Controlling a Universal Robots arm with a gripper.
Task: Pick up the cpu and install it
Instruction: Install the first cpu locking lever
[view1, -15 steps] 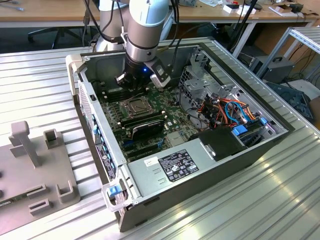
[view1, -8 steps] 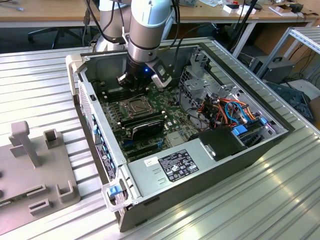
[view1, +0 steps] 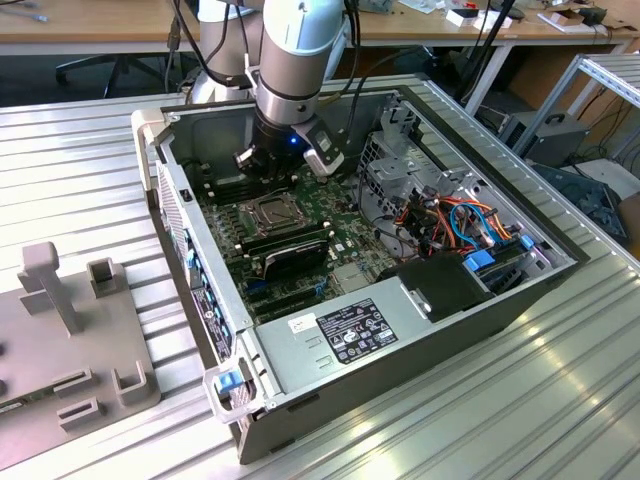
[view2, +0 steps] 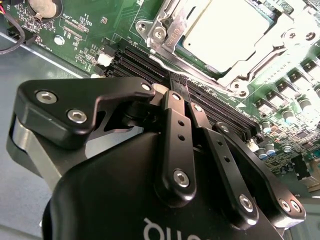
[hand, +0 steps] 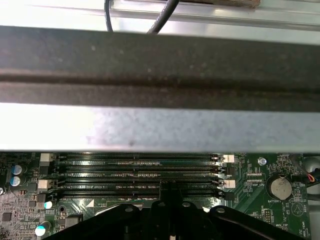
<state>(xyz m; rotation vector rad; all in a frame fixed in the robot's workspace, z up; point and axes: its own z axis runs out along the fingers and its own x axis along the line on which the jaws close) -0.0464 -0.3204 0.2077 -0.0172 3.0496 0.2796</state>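
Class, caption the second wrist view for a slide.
Shut gripper over the memory slots, beside the cpu lying in its socket.

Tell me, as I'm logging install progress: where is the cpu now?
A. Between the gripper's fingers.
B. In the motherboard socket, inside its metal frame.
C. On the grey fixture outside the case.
B: the cpu lies in the socket, and the gripper, shut, hangs over the memory slots.

Exterior view: we overlook the computer case (view1: 400, 400) obliquely from above; both wrist views look closely past the gripper (view2: 178, 84) at shared memory slots (hand: 140, 175).
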